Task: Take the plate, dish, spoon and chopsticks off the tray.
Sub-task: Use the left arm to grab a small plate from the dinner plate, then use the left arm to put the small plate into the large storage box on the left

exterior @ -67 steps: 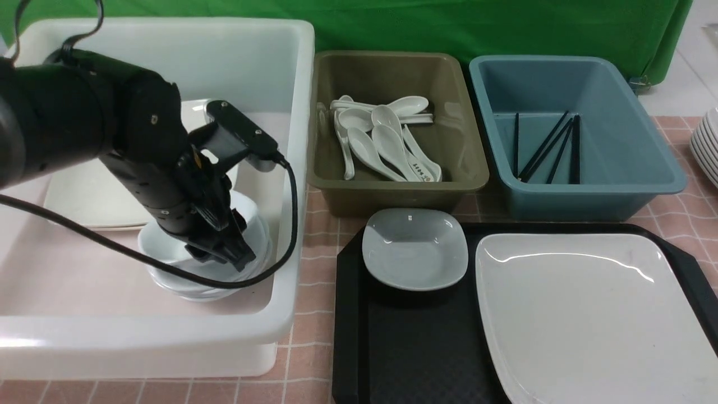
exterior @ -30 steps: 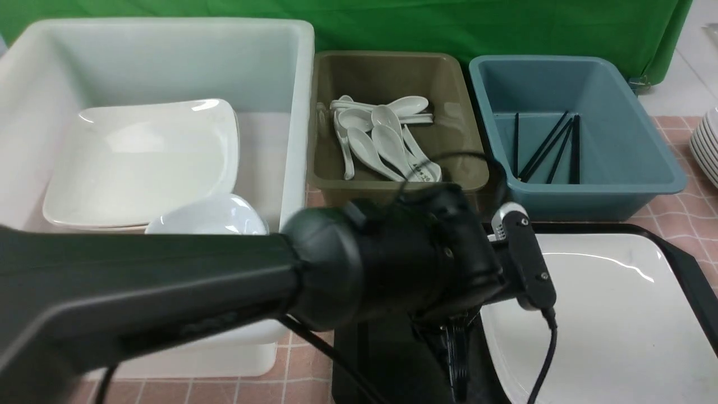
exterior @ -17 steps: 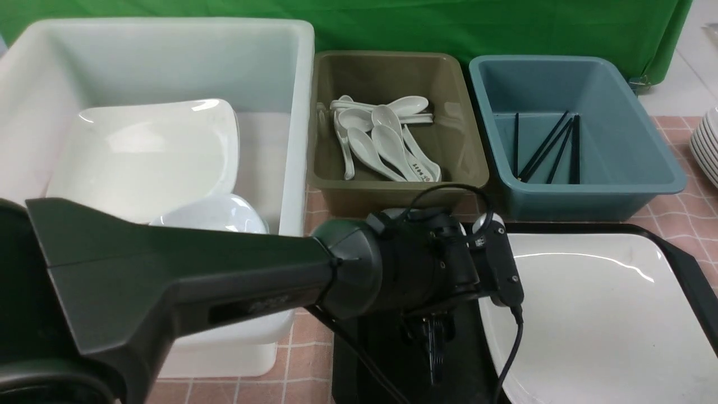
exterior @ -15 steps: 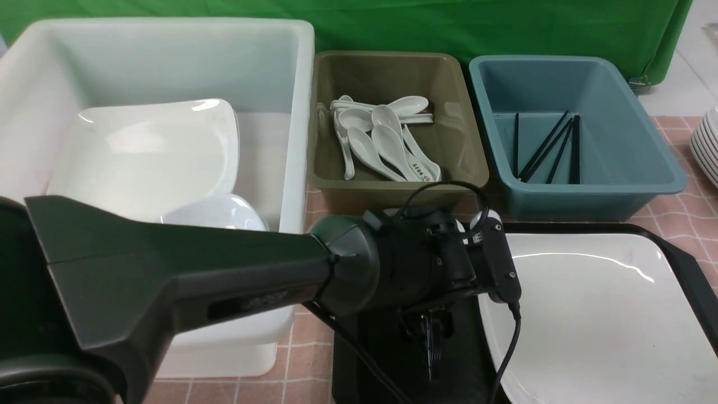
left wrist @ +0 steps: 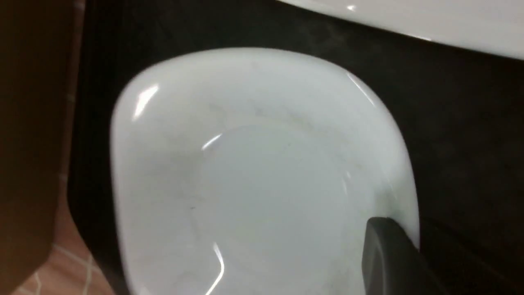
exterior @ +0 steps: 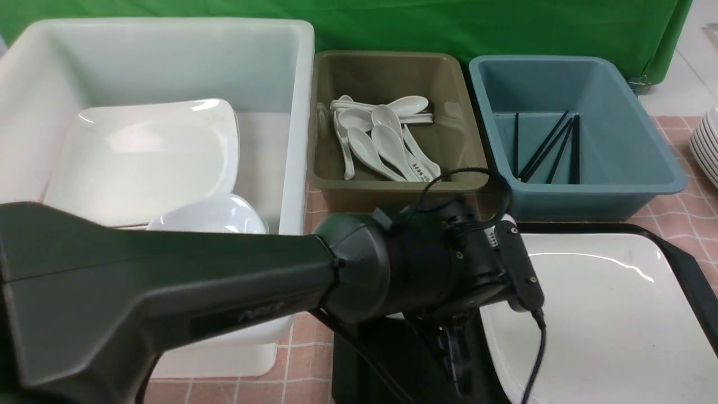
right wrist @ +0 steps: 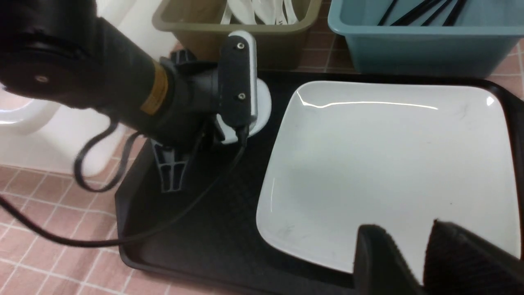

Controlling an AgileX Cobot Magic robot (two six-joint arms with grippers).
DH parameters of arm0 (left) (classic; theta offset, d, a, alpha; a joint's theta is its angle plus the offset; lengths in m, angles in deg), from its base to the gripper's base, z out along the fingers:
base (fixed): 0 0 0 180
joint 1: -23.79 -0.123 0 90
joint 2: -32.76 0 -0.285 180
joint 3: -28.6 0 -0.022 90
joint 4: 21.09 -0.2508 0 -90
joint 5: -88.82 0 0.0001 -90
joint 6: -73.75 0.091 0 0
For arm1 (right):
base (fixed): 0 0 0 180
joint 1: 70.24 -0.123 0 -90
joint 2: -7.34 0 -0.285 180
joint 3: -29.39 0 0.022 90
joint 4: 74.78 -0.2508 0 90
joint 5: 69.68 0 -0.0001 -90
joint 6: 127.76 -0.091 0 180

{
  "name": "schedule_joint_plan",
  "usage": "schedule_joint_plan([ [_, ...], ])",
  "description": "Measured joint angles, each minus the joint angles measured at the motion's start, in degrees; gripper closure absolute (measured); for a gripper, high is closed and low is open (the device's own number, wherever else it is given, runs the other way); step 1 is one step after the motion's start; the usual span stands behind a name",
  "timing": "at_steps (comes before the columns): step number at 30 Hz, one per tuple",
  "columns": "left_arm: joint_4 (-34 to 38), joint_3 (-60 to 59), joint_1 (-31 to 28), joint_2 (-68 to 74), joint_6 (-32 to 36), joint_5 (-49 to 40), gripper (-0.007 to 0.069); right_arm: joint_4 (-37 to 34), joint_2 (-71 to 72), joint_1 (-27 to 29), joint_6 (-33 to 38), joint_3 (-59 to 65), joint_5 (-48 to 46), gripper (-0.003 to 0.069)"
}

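A: Shows the dish (left wrist: 245,164) where?
B: Places it on the tray (right wrist: 196,229), at its far left corner, just beside the plate (right wrist: 389,155) yet apart from it.
A: Marks the left gripper (right wrist: 170,184) how?
B: Sets it at the dish, below the left arm (exterior: 168,292) crossing the front view. Shows one finger (left wrist: 389,258) lying on the inner rim of the dish. Has it clamped on that rim, not only touching it.
A: And the right gripper (right wrist: 403,231)?
B: Hangs over the near right part of the plate, fingers apart, bare plate showing in the gap.
A: Lists the other tableware?
B: Locates the plate on the right part of the tray, covering most of that side; spoons (exterior: 387,140) heaped in the olive tub (exterior: 454,151); chopsticks (exterior: 547,147) loose in the blue tub (exterior: 634,146); both tubs standing on the desk (exterior: 308,359) just beyond the tray.
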Motion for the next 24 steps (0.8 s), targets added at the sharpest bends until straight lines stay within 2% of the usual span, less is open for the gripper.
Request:
schedule_joint_plan([
  [5,3.91,4.64,1.05,-6.30,-0.05,-4.80,0.0607,0.00,0.00,0.00,0.00,0.00,0.00,0.0419],
  [10,3.81,10.65,1.05,-12.90,-0.05,-8.93,0.0608,0.00,0.00,0.00,0.00,0.00,0.00,0.0419],
  [15,-3.92,17.02,-0.66,-21.77,-0.11,-15.33,0.0608,0.00,0.00,0.00,0.00,0.00,0.00,0.0419],
  [19,-5.59,16.28,-5.66,-25.99,-0.22,-20.78,0.0609,-0.06,0.00,0.00,0.00,0.00,0.00,0.0419],
  [24,0.63,5.83,-20.25,-29.12,0.42,-20.51,0.0609,0.01,0.00,0.00,0.00,0.00,0.00,0.0419],
])
